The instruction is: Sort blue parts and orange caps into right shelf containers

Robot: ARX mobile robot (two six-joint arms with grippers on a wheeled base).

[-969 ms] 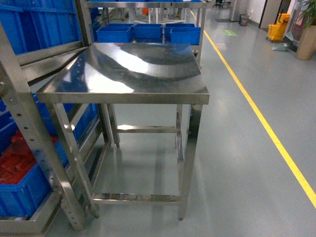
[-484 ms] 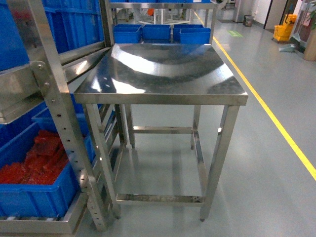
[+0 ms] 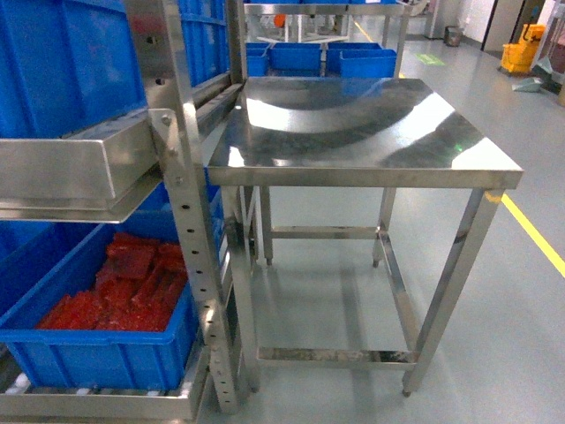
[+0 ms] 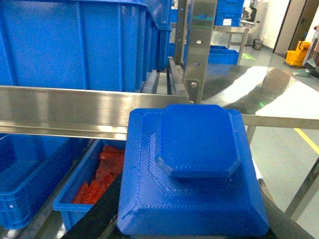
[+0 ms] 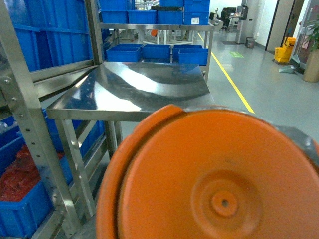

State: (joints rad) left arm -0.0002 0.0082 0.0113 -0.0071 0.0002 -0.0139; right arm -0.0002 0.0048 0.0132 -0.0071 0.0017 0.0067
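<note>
A blue part (image 4: 192, 172), a stepped square block with cut corners, fills the lower left wrist view. Dark fingers (image 4: 95, 221) show at its lower edges, so my left gripper is shut on it. A round orange cap (image 5: 214, 184) with a small centre nub fills the lower right wrist view, held by my right gripper, whose jaws it hides. Neither gripper appears in the head view. Large blue crates stand on the steel shelf (image 3: 181, 177) at the left: one on the upper level (image 3: 71, 62), and a lower one (image 3: 97, 358) holding red pieces (image 3: 132, 287).
A bare steel table (image 3: 362, 132) stands beside the shelf, with its legs and crossbars below. More blue crates (image 3: 305, 57) sit behind it under another rack. A yellow floor line (image 3: 534, 234) runs along the grey floor on the right.
The head view has swung toward the shelf. The table has slid right in the frame, and the crates with the red pieces now take up more of the left side.
</note>
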